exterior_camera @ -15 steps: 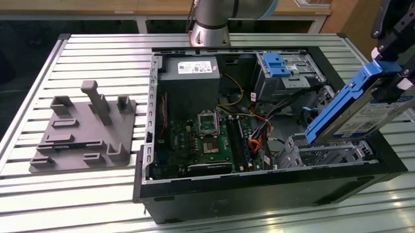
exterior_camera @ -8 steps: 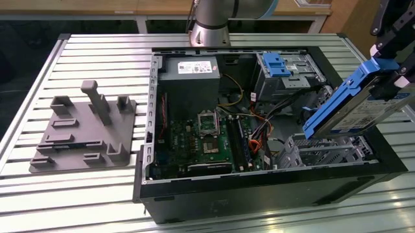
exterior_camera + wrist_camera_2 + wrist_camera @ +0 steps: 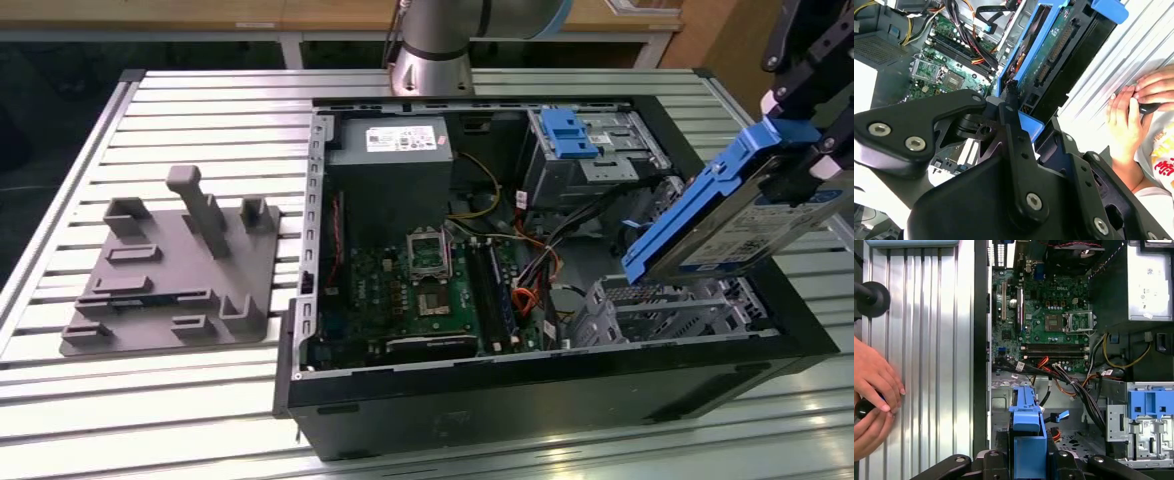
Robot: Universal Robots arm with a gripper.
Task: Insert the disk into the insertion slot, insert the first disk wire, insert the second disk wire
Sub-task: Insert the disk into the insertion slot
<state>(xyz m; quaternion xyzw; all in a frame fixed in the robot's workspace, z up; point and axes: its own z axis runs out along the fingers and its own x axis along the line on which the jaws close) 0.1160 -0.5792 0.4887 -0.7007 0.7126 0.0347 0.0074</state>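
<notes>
none of the three steps is done: the gripper (image 3: 807,150), clamped on the disk (image 3: 727,215), holds it tilted and clear of the insertion slot (image 3: 667,308), which sits empty just below the tool, so both wire insertions appear outstanding.

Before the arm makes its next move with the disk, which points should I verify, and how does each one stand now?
1. Grip: the end effector is closed on the disk, which hangs in the air: ok.
2. Disk level with the insertion slot: it is tilted above the slot: not ok.
3. Slot free of objects: it looks empty in the exterior view: ok.
4. The loose cables clear of the slot's mouth: cannot tell.
5. The person's hands outside the computer case, on the slatted table: ok.
</notes>
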